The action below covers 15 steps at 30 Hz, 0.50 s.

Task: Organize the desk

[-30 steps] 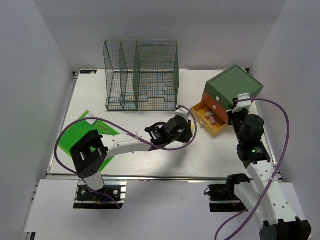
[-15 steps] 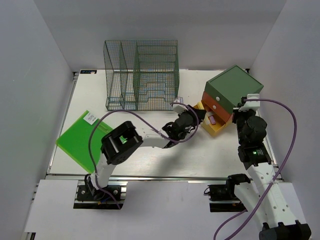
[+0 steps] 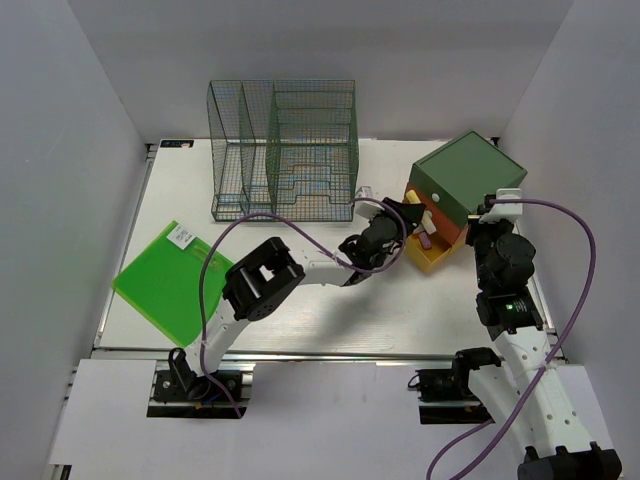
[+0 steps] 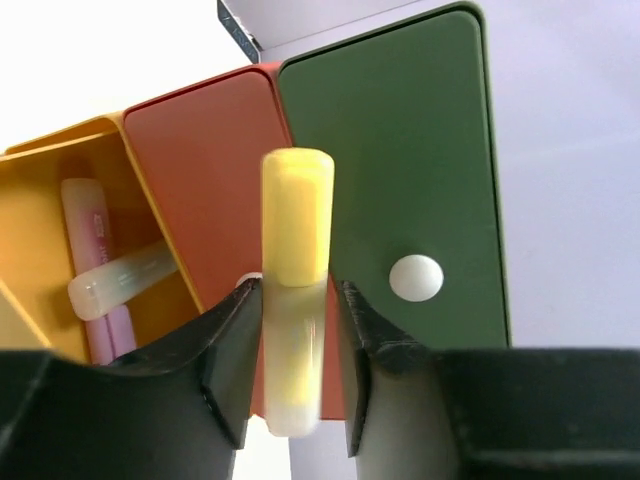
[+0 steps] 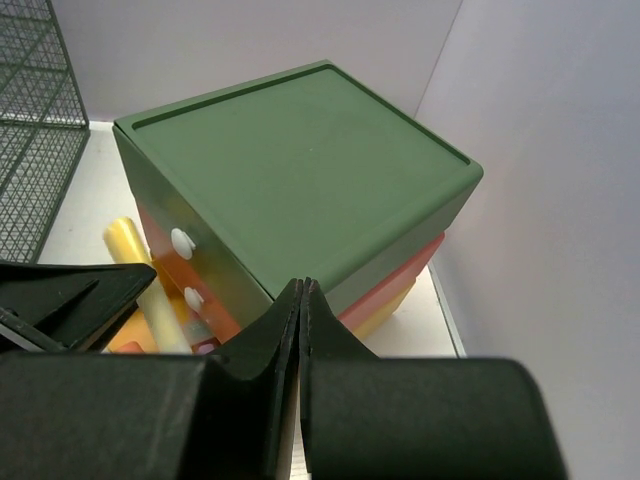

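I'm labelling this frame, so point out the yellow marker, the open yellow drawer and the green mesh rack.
yellow marker [image 4: 297, 235]: left wrist view, upper part.
open yellow drawer [image 4: 60, 138]: left wrist view, top rim.
green mesh rack [image 3: 283, 150]: top external view, middle mesh.

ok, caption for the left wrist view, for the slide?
Left end effector holds a yellow marker in front of the drawer box, its yellow drawer open with pens inside.

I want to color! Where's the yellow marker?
Left wrist view: the yellow marker is in the left claw, right in front of the drawer box.
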Tool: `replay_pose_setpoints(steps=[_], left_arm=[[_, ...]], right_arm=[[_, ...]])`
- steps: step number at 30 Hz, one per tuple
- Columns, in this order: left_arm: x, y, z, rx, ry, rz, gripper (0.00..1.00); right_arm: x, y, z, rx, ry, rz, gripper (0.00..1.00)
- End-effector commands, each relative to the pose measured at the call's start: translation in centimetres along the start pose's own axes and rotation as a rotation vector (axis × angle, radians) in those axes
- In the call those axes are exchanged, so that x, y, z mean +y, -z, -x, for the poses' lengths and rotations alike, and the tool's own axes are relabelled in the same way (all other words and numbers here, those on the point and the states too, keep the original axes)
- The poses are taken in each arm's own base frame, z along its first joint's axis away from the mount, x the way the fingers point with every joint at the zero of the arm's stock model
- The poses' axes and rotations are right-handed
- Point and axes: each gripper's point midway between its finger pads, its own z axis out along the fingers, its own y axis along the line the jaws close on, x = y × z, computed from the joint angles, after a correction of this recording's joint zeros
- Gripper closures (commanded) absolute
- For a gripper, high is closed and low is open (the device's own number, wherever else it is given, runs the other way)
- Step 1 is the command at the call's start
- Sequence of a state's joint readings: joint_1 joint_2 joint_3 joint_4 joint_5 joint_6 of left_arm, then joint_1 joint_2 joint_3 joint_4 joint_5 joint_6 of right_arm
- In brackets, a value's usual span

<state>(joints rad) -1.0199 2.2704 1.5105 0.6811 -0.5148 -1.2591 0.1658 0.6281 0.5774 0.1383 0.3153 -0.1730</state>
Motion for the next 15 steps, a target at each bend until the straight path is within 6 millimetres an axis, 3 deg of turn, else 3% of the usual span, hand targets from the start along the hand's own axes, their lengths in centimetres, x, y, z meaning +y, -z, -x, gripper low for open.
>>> replay_pose_setpoints(steps=[1,9,11,12,13,15], left_arm=[[-1.7,0.9,1.2,-0.006,0.028,-0.018,0.49],[-1.4,1.5,1.3,0.032,0.02,-0.009,0.48],[-2.3,2.2,1.6,0.042,0.027,-0.035,0.68],[-2.7,2.5,1.8,0.046,0.012,-0.047,0.73],[-4.5,3.1,2.3,0.053,0.011,-0.09,0.79],[-4.6,4.3,2.7,0.072,-0.068,-0.102,0.9]], right_arm=[[-0.2,0.0,1.5,-0.064,-0.005,-0.005,1.0],[0.3,-0.2,0.9,-0.052,0.01,0.027,1.0],[0.9,-0.2,0.7,-0.047,0.023,0.056,1.0],[1.6,-0.2,0.4,-0.041,0.035,0.102,1.0],[2.0,-0.2,0.3,-0.039,0.044,0.126,1.0],[4.3,0.1,-0.2,-0.025,0.075,0.264,1.0]])
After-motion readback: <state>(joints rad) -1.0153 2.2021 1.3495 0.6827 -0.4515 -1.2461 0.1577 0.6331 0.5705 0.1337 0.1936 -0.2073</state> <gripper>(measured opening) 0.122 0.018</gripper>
